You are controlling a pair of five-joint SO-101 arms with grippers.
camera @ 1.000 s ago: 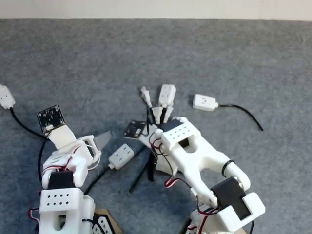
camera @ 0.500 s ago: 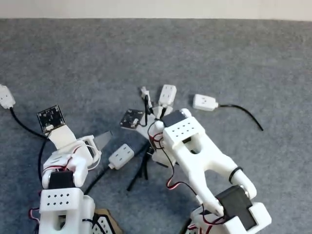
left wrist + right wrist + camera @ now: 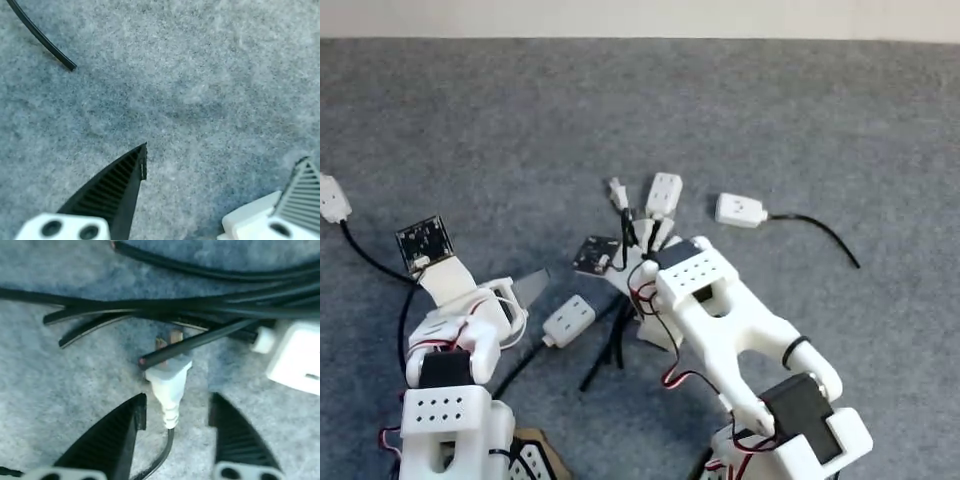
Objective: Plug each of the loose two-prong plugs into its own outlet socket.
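A white two-prong plug lies on the grey carpet with its prongs pointing away from my right gripper. That gripper is open, and the plug's cable end sits between its black fingers. A black cable end crosses the prongs. In the high view this plug lies hidden under my right gripper, just in front of a white outlet socket. The same socket shows beside the plug. My left gripper is open over bare carpet, near another socket.
Two more white sockets lie on the carpet, one at the right with a curved black cable, one at the far left edge. A bundle of loose black cables runs under the right arm. Open carpet stretches toward the back.
My right arm's wrist swung a little to the left toward the plug, then settled back slightly. The left arm has not moved.
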